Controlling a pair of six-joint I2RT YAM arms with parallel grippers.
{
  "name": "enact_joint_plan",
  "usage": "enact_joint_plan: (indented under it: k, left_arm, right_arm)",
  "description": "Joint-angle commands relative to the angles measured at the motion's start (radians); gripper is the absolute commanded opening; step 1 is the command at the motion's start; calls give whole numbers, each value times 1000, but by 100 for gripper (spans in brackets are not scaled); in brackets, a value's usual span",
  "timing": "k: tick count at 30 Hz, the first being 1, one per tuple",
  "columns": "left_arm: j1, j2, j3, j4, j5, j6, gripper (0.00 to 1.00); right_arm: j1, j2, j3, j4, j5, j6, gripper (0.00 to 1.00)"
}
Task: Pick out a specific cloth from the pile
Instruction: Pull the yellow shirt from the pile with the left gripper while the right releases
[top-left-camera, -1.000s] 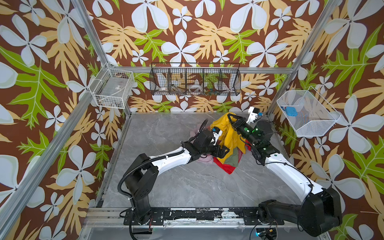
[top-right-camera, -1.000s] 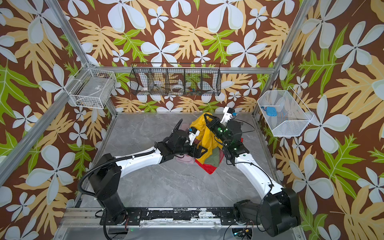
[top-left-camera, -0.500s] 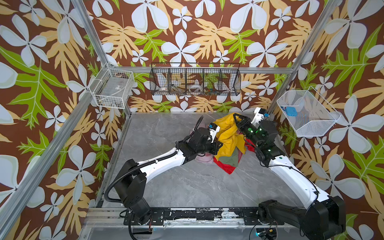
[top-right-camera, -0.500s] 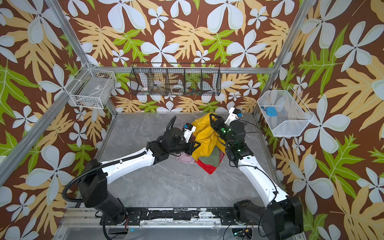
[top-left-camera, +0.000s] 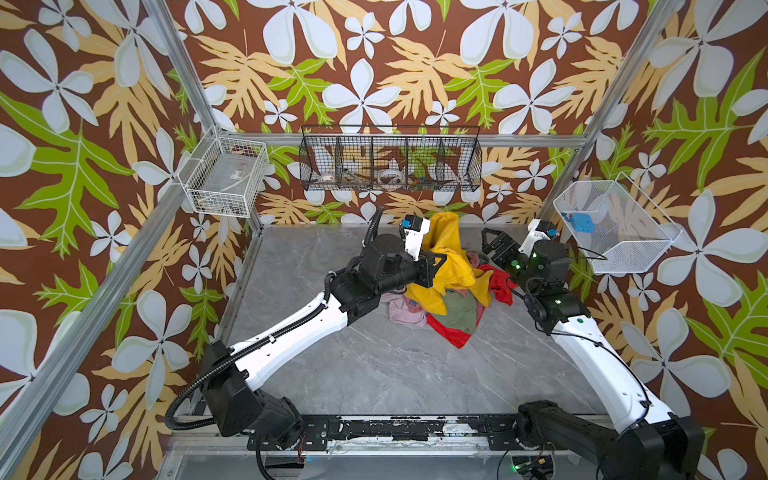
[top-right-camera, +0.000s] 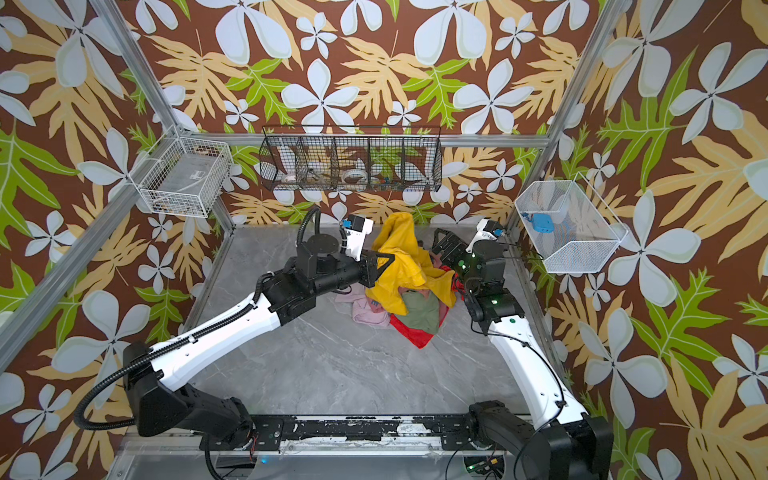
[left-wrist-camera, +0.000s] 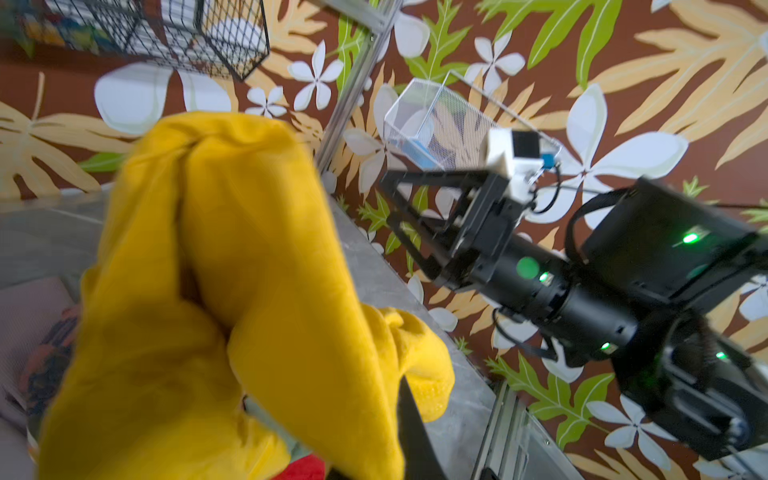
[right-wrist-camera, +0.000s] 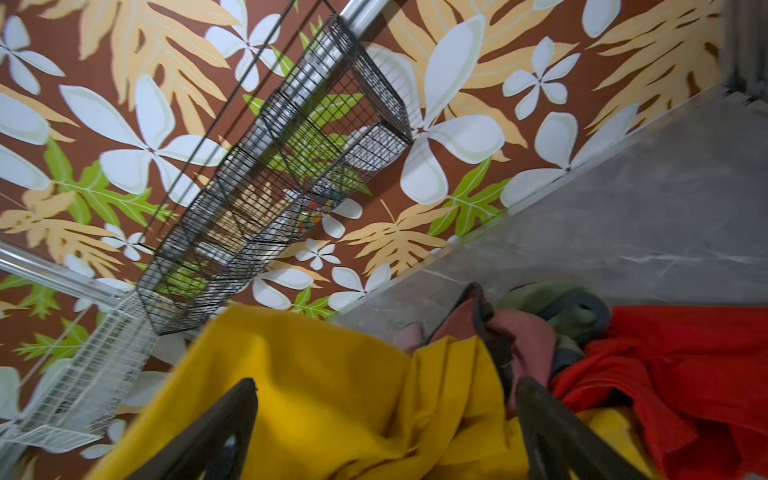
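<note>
The mustard-yellow cloth (top-left-camera: 451, 249) (top-right-camera: 401, 249) rises in a peak over the pile (top-left-camera: 457, 311) (top-right-camera: 422, 309) at the back of the table, and its lower folds still drape on the heap. My left gripper (top-left-camera: 440, 262) (top-right-camera: 388, 259) is shut on the cloth from the left. In the left wrist view the cloth (left-wrist-camera: 249, 249) hides the jaws except one dark finger (left-wrist-camera: 411, 428). My right gripper (top-left-camera: 492, 241) (top-right-camera: 442, 243) stands open just right of the cloth, holding nothing. In the right wrist view its fingers (right-wrist-camera: 232, 415) are spread in front of the cloth (right-wrist-camera: 332, 395).
The pile holds an olive green cloth, a bright red cloth (top-left-camera: 453, 332) and a pale lilac one (top-left-camera: 405, 313). A black wire basket (top-left-camera: 390, 160) hangs on the back wall. A white wire basket (top-left-camera: 226, 176) hangs left and a white mesh bin (top-left-camera: 615, 226) right. Grey table (top-left-camera: 374, 374) extends in front.
My left gripper has shut on the yellow cloth and holds it raised. My right gripper has opened, let the cloth go and drawn back to the right.
</note>
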Motion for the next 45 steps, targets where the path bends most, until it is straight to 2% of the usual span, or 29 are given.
enact_joint_plan:
  k: [1,7,10,15,18,20,26,31,35,39,41,45]
  left_arm:
    - [0,-2,82,-91,-86,-9,0]
    - [0,-14,267,-304,-291,7,0]
    - [0,-58,303,-322,-409,24,0]
    - [0,-102,390,-368,-541,55,0]
    - [1,-116,431,-405,-668,94,0]
    - [11,-123,447,-419,-713,115,0]
    - [78,-148,477,-463,-731,114,0]
    - [221,-157,447,-519,-667,127,0]
    - [355,-153,406,-496,-540,159,0]
    - [402,-155,332,-428,-491,243,0]
    - [449,-148,321,-404,-465,270,0]
    - [531,-140,289,-325,-418,349,0]
  right_arm:
    - [-7,22,24,-81,-1,-134,99]
    - [-13,94,56,-80,-103,-233,99]
    - [-15,116,75,-66,-128,-266,99]
    - [-19,135,107,-56,-134,-334,99]
    - [-22,144,106,-36,-136,-336,99]
    - [-24,154,107,-23,-146,-327,99]
    - [-26,219,191,-84,-171,-313,98]
    - [-26,260,233,-90,-219,-263,94]
    - [-26,273,222,-76,-256,-224,88]
    - [-22,268,188,-79,-265,-180,79]
    - [-2,252,165,-81,-246,-175,76]
    - [73,185,115,-117,-136,-216,74]
